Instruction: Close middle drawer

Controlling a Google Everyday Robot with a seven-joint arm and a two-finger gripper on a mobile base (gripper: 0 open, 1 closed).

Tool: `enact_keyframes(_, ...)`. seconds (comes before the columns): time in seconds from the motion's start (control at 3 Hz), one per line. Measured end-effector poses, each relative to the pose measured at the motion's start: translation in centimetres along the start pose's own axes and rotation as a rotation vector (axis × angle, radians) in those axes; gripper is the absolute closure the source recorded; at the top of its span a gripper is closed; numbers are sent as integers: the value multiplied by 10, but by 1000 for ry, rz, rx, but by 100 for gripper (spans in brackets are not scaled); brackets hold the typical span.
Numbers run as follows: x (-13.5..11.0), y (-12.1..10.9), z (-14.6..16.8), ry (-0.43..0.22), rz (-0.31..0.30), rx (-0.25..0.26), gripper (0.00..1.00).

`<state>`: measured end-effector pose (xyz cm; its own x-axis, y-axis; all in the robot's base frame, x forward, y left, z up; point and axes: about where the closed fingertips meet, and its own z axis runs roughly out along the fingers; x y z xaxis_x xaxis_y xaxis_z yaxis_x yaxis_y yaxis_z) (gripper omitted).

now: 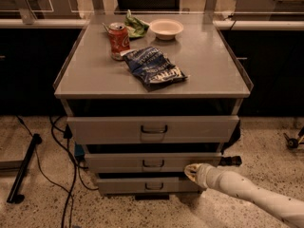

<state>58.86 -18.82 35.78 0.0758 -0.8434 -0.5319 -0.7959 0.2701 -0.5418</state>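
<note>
End effector (191, 170), at the tip of the pale arm (247, 194) that reaches in from the lower right of the camera view, sits against the front of the middle drawer (118, 163), near that front's right end; whether it is spread or pressed together I cannot tell. The middle drawer is the second of three under the counter (209, 70), below the taller top drawer (104, 129) and above the narrower lowest drawer (123, 186). Its front appears to stand a little forward of the lowest one, so it looks nearly but not fully home. Its small dark handle (153, 164) lies to the left of the end effector, apart from it.

This looks like a stiff metal drawer on slides, with a hard flat front that will not give under a push. What it holds is hidden, so its weight is a guess. No grip seems needed: a flat push on the front should do. Pressing nearer the handle would likely be safer, since a shove at one end may skew it in its runners
</note>
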Motion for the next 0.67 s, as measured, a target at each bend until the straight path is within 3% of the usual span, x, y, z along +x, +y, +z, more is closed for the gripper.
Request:
enact_keyframes(0.33, -12, 22, -33, -53, 48, -127, 100)
enact_keyframes(0.67, -9, 53, -57, -57, 145, -291, 100)
